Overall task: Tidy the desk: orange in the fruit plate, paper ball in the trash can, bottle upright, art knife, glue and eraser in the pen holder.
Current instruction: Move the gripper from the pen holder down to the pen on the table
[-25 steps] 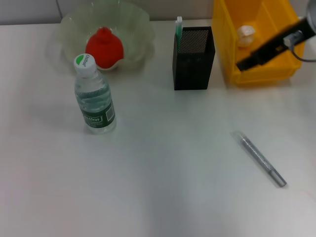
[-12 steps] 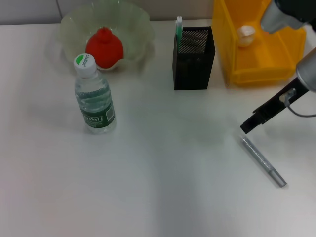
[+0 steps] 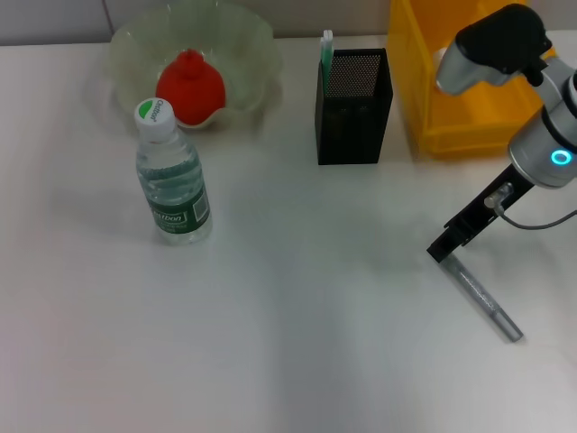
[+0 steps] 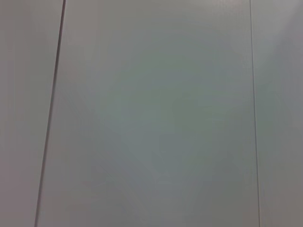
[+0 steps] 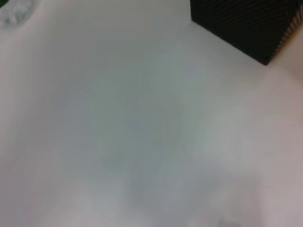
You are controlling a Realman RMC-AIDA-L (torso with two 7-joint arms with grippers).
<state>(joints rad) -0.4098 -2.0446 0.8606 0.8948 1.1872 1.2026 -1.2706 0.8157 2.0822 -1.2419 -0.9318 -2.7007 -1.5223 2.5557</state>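
Whether the jaws of the right gripper [image 3: 439, 250] stand apart or together cannot be told; only a dark tip shows, low over the desk [image 3: 297, 343]. It sits touching or just above the near end of the art knife [image 3: 480, 300], which runs away from it toward five o'clock. Gripping that far out on the end, the slim knife could pivot or roll free. At eleven o'clock, well apart, stands the pen holder [image 3: 353, 106]. Nothing of the left gripper shows.
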